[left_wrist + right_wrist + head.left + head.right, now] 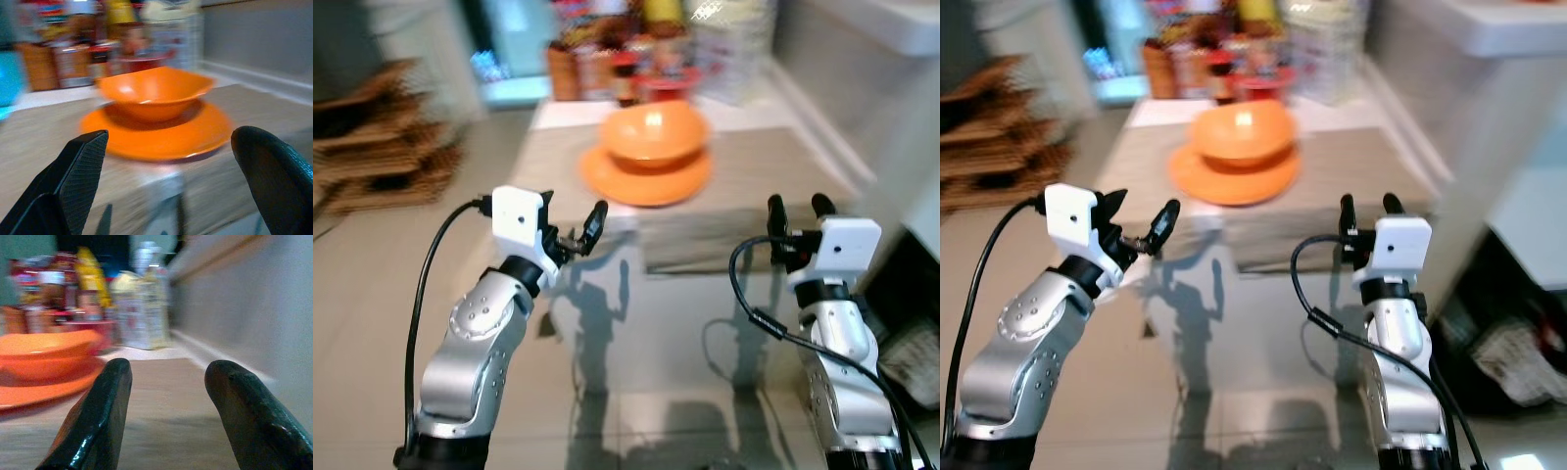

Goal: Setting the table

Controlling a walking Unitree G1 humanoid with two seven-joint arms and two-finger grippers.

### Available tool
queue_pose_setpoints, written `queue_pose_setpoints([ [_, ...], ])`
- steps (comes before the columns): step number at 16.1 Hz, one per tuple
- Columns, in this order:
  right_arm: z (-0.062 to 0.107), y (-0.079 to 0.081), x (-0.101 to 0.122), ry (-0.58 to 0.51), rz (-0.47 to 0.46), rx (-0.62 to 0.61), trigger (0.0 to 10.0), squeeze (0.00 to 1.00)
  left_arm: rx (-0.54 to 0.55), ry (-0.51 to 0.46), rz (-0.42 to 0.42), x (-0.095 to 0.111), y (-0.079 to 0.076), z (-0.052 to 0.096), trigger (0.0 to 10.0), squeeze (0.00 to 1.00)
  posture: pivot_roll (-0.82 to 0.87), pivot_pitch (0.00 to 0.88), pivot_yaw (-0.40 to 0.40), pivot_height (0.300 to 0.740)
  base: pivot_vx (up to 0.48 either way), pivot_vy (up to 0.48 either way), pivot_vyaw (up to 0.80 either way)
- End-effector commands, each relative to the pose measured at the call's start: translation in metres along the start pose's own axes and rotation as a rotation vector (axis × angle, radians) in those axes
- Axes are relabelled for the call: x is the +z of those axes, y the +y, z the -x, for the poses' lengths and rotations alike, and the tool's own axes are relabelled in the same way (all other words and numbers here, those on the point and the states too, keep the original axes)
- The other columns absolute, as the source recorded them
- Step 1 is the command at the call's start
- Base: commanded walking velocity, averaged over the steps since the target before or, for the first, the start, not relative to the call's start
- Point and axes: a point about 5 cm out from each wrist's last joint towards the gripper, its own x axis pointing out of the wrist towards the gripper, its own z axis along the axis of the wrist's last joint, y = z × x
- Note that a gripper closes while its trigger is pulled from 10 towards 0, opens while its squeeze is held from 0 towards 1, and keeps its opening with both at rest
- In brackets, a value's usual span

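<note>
Approaching a low table (744, 171) with both arms raised and nothing in either grasp. At left, wooden shelving (382, 137) against the wall, blurred and well apart from the work. Next, left gripper (573, 227) held short of the table's near edge, fingers spread wide and empty, aimed at the crockery ahead. Centre, orange bowl (654, 130) sitting in an orange plate (646, 181), the pair stacked together toward the table's left half, upright and untouched. Behind them, along the far edge, a crowded row of jars and bottles (617, 59) and a pale boxy container (139, 313), too blurred to name. At right, right gripper (795, 217) level with the table's near edge, fingers parted and empty, pointing along the bare right half of the tabletop. Farther right, a pale wall or counter (891, 108) running close beside the table, with dark clutter (915, 362) on the floor below it.

Judged from this, task barely begun: bowl and plate not yet separated or laid at a place, no cutlery or cups to be seen set out. Likely next step a reach for the stack, nearer the left gripper. Possible trouble: bowl resting loose on the plate, the packed row just behind leaving little room for overshoot, and the wall hemming in the right arm.
</note>
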Motion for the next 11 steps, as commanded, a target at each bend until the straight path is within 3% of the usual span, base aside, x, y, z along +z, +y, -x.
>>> queue_pose_setpoints([
  [1, -0.003, 0.001, 0.002, -0.014, 0.010, 0.010, 10.0, 0.00, -0.008, -0.012, -0.019, 0.003, -0.001, -0.003, 10.0, 0.00, -0.14, 0.000, 0.103, 0.740, 0.000, 0.000, -0.80],
  [8, -0.008, 0.006, 0.003, -0.029, 0.044, 0.044, 10.0, 0.00, 0.054, -0.026, -0.008, 0.003, 0.002, -0.002, 10.0, 0.00, -0.13, 0.000, 0.086, 0.740, 0.000, 0.000, 0.00],
  [11, -0.025, 0.003, 0.018, -0.059, 0.030, 0.032, 10.0, 0.00, 0.118, -0.055, -0.052, 0.019, 0.012, -0.008, 10.0, 0.00, -0.13, 0.000, 0.081, 0.740, 0.000, 0.000, 0.00],
])
